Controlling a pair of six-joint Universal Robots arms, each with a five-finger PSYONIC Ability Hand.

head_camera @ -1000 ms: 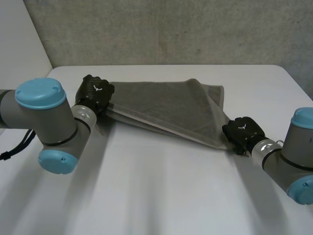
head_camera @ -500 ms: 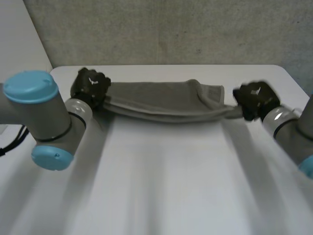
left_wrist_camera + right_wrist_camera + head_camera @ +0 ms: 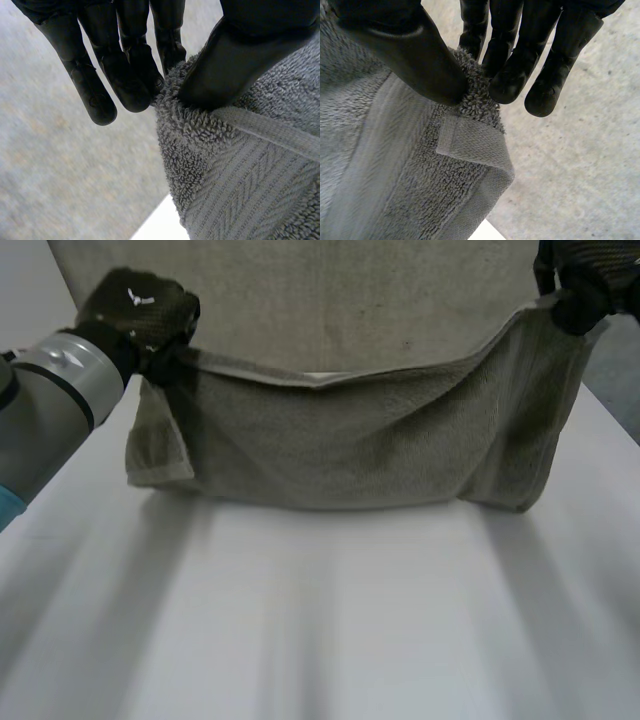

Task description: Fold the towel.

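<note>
While the left hand (image 3: 135, 310) pinches one upper corner of the grey towel (image 3: 350, 440) between thumb and fingers, the right hand (image 3: 580, 280) grips the opposite upper corner the same way. The towel hangs spread between the two hands, its top edge sagging at the middle, a doubled flap below the left hand, its lower edge close to the white desk (image 3: 330, 620).

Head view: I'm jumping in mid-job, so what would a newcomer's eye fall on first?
The grey towel hangs like a sagging curtain over the white table, taking up the middle of the view. The left hand pinches one upper corner between thumb and fingers and the right hand pinches the opposite one. Each wrist view shows its pinch up close.
</note>
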